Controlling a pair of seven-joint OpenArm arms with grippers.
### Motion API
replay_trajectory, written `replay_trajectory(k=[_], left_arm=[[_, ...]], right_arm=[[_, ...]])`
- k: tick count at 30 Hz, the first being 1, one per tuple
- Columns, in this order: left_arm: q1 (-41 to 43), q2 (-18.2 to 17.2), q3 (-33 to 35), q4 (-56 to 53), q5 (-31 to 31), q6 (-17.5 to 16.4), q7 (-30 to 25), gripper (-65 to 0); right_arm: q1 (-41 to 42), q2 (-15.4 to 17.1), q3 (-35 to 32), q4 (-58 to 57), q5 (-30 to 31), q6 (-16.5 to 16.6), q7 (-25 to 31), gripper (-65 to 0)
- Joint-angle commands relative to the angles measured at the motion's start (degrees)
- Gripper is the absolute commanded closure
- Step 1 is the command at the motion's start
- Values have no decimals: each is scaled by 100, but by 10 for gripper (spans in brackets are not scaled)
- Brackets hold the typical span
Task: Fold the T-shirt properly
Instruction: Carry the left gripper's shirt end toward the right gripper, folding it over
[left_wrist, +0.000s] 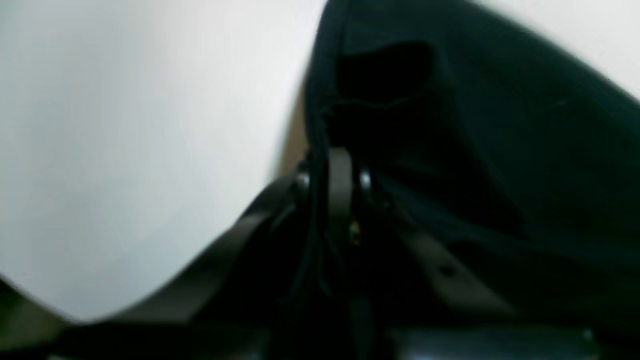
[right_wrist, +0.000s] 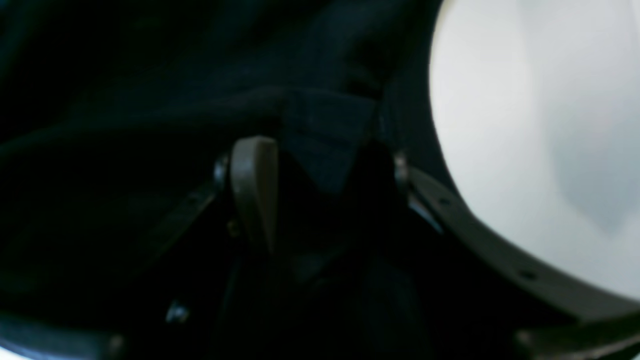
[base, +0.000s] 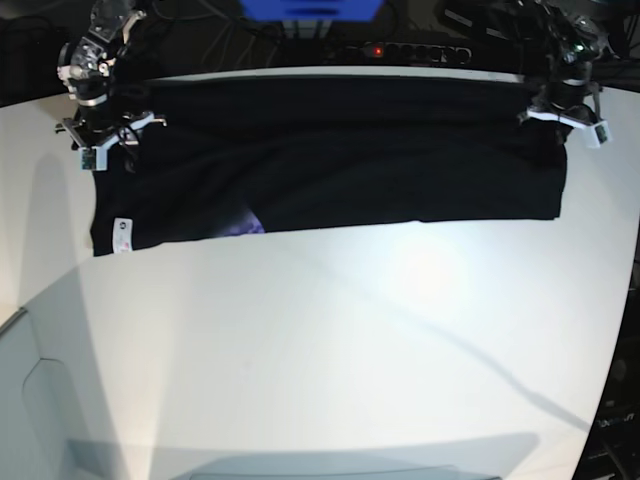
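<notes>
The T-shirt (base: 330, 160) lies as a long black band along the far edge of the white table (base: 350, 340), stretched between the two arms. A white tag (base: 122, 227) and a purple mark (base: 250, 226) show at its near edge, toward the right arm's end.

The left gripper (base: 562, 112) stands at the far corner on the base view's right. Its wrist view shows the jaws drawn tight together with black cloth and loose hem threads pinched between them, so I judge it clamped on the T-shirt (left_wrist: 450, 125).

The right gripper (base: 100, 128) stands at the opposite far corner. Its wrist view shows the jaws well apart with a fold of the T-shirt (right_wrist: 325, 135) bunched between them and one finger (right_wrist: 255, 185) against the cloth (whether that is a firm hold or merely cloth resting in a wide gap cannot be told).

Risks, as judgements:
- The left grip appears to take only the hem edge. A pull could strip the cloth out, dropping that corner.
- If the right jaws are not truly bearing on the fold, any lift would carry one end only, skewing the garment and spoiling the fold line.
- The band sits close to the table's far edge. Slack cloth could slide off behind.
- Unequal travel of the arms would twist the band and set wrinkles into the next fold.
</notes>
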Motion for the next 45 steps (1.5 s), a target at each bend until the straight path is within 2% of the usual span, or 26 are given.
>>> replay_trajectory(k=[1, 3, 8, 11, 19, 24, 28, 32, 45], left_arm=[[7, -66, -45, 330, -72, -31, -174, 0], [25, -22, -45, 700, -64, -22, -174, 0], [78, 444, 34, 1350, -55, -22, -165, 0], [289, 664, 491, 1702, -55, -22, -165, 0], [737, 646, 2751, 1965, 33, 13, -217, 0], [702, 664, 4333, 1948, 1220, 13, -226, 0], [561, 664, 5142, 1939, 1950, 31, -235, 0], [473, 708, 5502, 1895, 2328, 31, -235, 0], [-107, 672, 6197, 1165, 2363, 39, -235, 0]], right_arm=[[-11, 31, 8, -3, -131, 17, -165, -298], [-11, 31, 8, -11, -131, 17, -165, -298], [-2, 31, 8, -3, -131, 17, -165, -298], [7, 31, 8, 6, -131, 17, -165, -298], [77, 31, 8, 6, -131, 17, -165, -298], [86, 31, 8, 6, -131, 17, -165, -298], [86, 31, 8, 6, -131, 17, -165, -298], [86, 31, 8, 6, -131, 17, -165, -298], [86, 31, 8, 6, -131, 17, -165, -298]])
